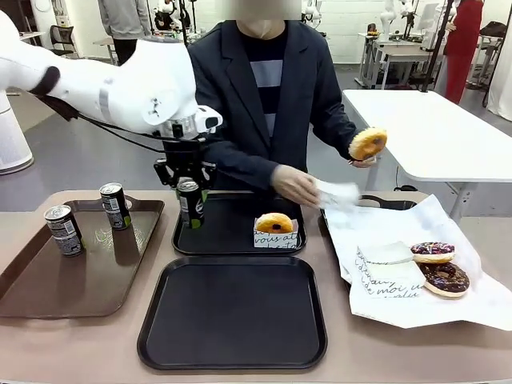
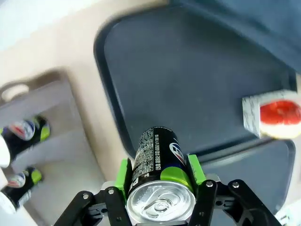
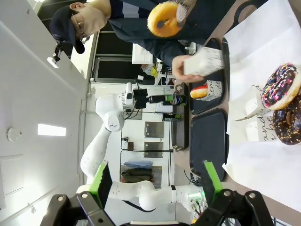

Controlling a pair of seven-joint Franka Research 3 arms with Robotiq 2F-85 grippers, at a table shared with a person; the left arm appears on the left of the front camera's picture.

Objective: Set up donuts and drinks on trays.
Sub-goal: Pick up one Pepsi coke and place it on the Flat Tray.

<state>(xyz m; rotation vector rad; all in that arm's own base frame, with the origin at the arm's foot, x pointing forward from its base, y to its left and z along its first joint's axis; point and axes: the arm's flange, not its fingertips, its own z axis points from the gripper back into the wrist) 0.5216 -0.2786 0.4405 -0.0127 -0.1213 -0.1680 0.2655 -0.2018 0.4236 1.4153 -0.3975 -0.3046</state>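
Your left gripper (image 2: 160,173) clamped on can (image 2: 155,153), pads (image 2: 124,175) clearest from its wrist, at far tray (image 1: 232,234), your right gripper (image 3: 157,178) apart, empty.

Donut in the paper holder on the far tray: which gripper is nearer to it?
Left. The left gripper holds a drink can at that same tray's left side, beside the donut; the right gripper hangs open beyond the paper-lined tray.

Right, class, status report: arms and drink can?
Left end effector shut on drink can, at left of far black tray. Right end effector open, empty. Person's hand over its right end.
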